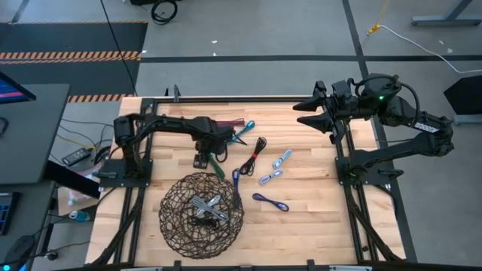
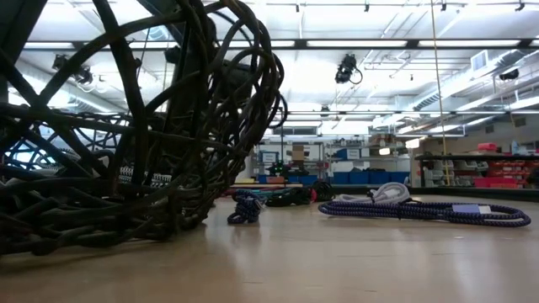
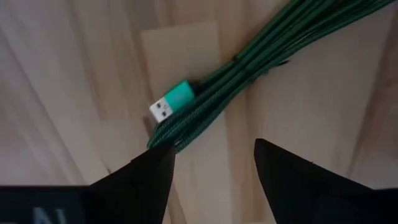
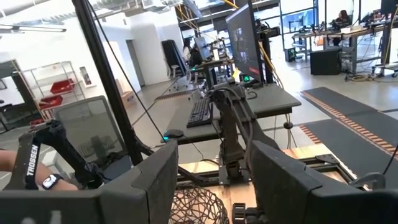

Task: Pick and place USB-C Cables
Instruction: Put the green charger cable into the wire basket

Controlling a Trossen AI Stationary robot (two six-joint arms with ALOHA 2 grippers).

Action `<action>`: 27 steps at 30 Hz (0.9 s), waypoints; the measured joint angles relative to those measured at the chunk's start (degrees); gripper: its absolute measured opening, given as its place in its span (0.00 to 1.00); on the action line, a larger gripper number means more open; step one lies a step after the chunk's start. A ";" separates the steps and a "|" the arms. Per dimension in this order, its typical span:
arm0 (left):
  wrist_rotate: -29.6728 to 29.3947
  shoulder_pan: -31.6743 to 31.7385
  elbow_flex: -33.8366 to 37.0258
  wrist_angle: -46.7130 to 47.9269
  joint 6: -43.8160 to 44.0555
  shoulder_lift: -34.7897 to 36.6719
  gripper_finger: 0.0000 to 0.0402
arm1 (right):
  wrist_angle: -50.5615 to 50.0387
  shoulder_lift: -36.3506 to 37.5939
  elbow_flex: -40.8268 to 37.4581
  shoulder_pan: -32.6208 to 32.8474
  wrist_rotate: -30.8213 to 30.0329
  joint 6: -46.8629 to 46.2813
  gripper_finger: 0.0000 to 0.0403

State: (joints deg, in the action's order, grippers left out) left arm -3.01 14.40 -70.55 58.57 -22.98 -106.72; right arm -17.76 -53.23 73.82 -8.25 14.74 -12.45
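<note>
I had the left claw (image 1: 215, 160) low over the worktop (image 1: 316, 211), its fingers spread and holding nothing. Through the left wrist camera the green cable (image 3: 249, 74) lay flat on the wood just ahead of the fingertips, its teal-shelled plug pointing off to the left finger's side; one fingertip looked close to or just touching the bundle's end, but nothing was pinched.

The right claw (image 1: 312, 113) was parked high at the far right corner of the worktop, well away from the cables, fingers spread and empty.

As for progress, I judged the job only partly done. From above, the wire basket (image 1: 173, 226) near the front edge held what looked like two or three pale grey bundles crossed in its middle (image 1: 207, 205); I could not count them surely through the mesh. Still out on the wood were the maroon cable (image 1: 230, 123) and a teal one (image 1: 245, 132) beside the left arm, the green one under the claw, a black cable (image 1: 256, 150), two light blue ones (image 1: 282, 158) and (image 1: 269, 178) lying near each other, a purple one (image 1: 270, 202) toward the front, and another dark blue-purple one (image 1: 235, 179) just beside the basket's rim.

So roughly eight bundles were left to move, and I took the green one as the one in hand, approached but not yet gripped.
</note>
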 joint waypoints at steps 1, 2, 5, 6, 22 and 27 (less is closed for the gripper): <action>0.40 -0.44 -0.30 -0.02 -0.30 0.00 0.56 | 0.00 0.00 0.00 0.00 -0.02 0.00 0.51; 0.50 -0.92 -0.51 -0.13 -1.06 0.00 0.55 | 0.00 0.00 0.00 0.00 0.00 0.00 0.51; 0.63 -2.10 -0.71 -1.63 -5.04 0.00 0.56 | 0.00 0.00 0.00 0.00 -0.06 0.00 0.51; 0.60 -2.45 -0.71 -1.91 -6.42 0.00 0.56 | 0.00 0.00 0.00 -0.02 -0.08 0.00 0.51; 0.68 -1.67 -0.71 -8.50 -14.23 -0.01 0.54 | 0.04 0.00 0.00 -0.02 -0.35 -0.19 0.51; 0.68 -1.38 -0.68 -6.13 -14.36 -0.02 0.54 | 0.05 0.00 0.00 -0.02 -0.35 -1.48 0.51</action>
State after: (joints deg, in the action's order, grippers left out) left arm -2.33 13.02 -71.23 52.43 -37.34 -106.74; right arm -17.70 -53.23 73.82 -8.27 14.39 -13.93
